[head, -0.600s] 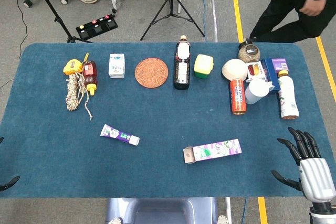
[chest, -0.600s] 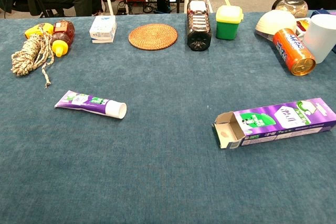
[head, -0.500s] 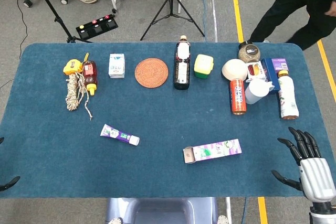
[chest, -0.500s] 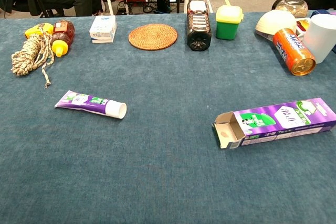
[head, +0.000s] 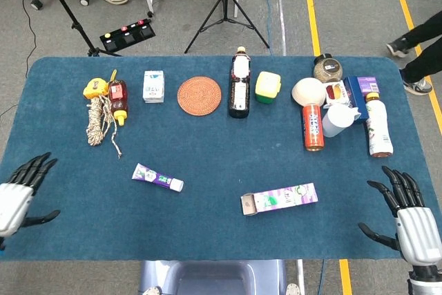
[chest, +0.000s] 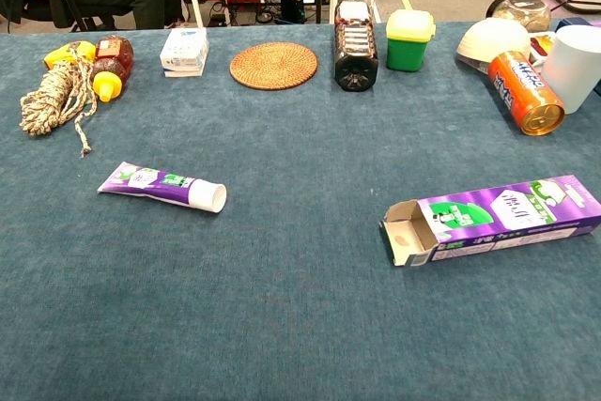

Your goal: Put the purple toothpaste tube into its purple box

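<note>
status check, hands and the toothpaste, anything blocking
Left hand and right hand open, at table edges. Toothpaste tube lying untouched, purple box open end toward it. Path between them bare.

Along the far edge of the blue worktop (head: 207, 233) lay a coil of rope (head: 95, 119) beside a yellow tape measure (head: 93, 88) and a small reddish bottle with a yellow cap (head: 118, 99). Next came a little white carton (head: 153, 86), a round woven coaster (head: 199, 95), a dark bottle lying flat (head: 239, 88) and a yellow-lidded green tub (head: 268, 87). Further right clustered a white bowl (head: 308, 91), an orange can on its side (head: 313, 127), a white cup (head: 339, 119) and a pale drink bottle (head: 378, 126). A tripod (head: 226, 5) stood on the floor behind.
</note>
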`<action>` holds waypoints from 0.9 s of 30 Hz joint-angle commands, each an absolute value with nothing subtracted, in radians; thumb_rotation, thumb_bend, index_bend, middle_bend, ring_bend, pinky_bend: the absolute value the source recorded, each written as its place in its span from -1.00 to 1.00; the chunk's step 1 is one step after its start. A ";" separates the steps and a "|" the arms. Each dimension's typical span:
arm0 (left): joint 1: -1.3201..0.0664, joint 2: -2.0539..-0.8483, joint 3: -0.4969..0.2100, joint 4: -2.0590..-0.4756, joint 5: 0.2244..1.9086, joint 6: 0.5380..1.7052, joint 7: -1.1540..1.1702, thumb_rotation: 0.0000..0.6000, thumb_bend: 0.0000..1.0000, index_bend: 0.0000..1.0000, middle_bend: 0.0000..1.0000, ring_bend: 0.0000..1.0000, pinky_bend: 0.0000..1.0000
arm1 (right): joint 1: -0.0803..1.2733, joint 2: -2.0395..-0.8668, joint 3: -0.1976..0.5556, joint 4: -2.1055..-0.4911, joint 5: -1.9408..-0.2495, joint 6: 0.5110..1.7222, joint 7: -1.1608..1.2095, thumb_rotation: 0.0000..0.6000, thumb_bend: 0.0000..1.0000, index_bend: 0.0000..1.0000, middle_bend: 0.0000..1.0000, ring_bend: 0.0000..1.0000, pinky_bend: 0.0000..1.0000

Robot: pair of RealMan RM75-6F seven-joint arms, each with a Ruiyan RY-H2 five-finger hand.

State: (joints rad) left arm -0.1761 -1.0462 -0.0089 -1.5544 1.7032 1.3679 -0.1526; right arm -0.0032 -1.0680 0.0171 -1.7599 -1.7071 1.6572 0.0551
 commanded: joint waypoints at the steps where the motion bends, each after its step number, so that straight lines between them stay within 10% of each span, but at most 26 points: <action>1: -0.336 -1.139 -0.047 -1.482 1.757 1.194 -0.087 1.00 -0.84 -1.00 -1.00 -1.00 -0.77 | -0.001 -1.070 0.019 -1.759 -1.703 1.653 0.051 1.00 -0.87 -0.57 -0.90 -0.95 -0.98; 27: -0.579 -1.360 -0.116 -1.545 1.396 0.834 0.363 1.00 -0.77 -0.90 -1.00 -1.00 -0.70 | 0.008 -1.052 0.034 -1.750 -1.677 1.641 0.111 1.00 -0.87 -0.57 -0.90 -0.95 -0.98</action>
